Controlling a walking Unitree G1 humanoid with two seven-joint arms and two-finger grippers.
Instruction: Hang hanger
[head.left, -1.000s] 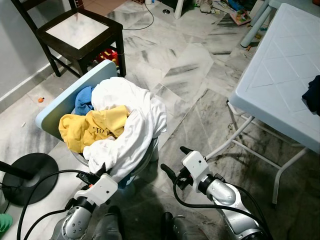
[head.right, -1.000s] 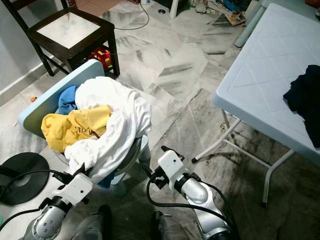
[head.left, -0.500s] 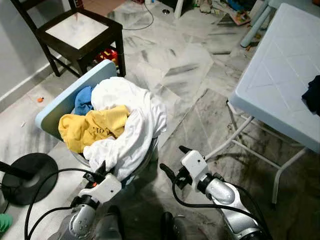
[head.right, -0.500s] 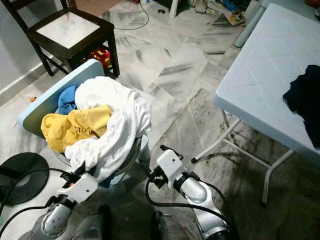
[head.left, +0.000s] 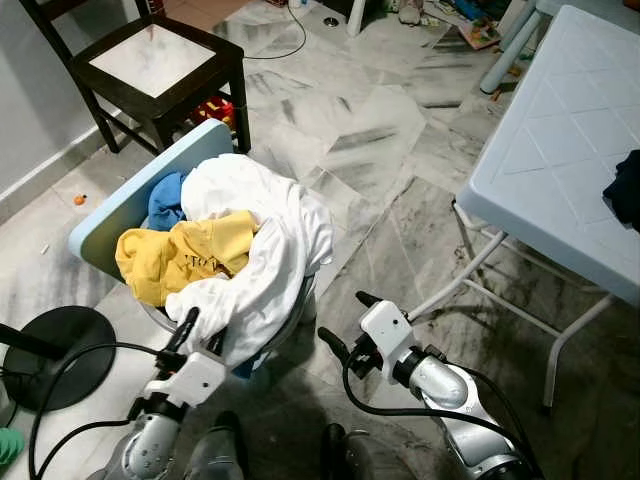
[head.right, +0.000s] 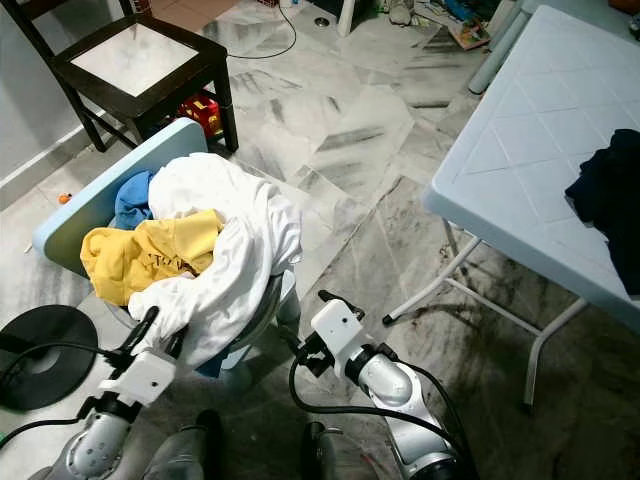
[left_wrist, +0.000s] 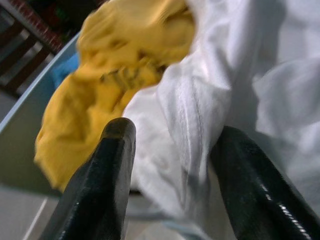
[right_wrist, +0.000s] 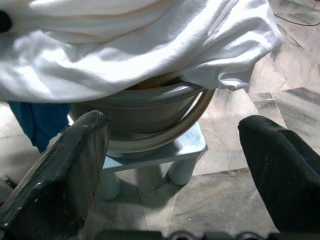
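No hanger can be made out. A heap of laundry fills a grey basket (right_wrist: 150, 97) on a small pale blue stool (right_wrist: 186, 146): a white garment (head.left: 265, 235) on top, a yellow one (head.left: 175, 255), a blue one (head.left: 168, 198). My left gripper (head.left: 200, 332) is open at the low hanging edge of the white garment (left_wrist: 195, 100), with a fold of it between the two fingers (left_wrist: 107, 165). My right gripper (head.left: 346, 320) is open and empty, low beside the basket on its right, facing the stool.
A pale blue panel (head.left: 130, 200) leans behind the basket. A dark wooden chair (head.left: 160, 70) stands at the back left. A white folding table (head.left: 560, 160) with a dark garment (head.right: 610, 200) is at the right. A black round base (head.left: 55, 350) and cables lie at the left.
My left gripper has shifted slightly left against the white garment's hanging edge, its fingers now either side of a fold. The right gripper has hardly moved.
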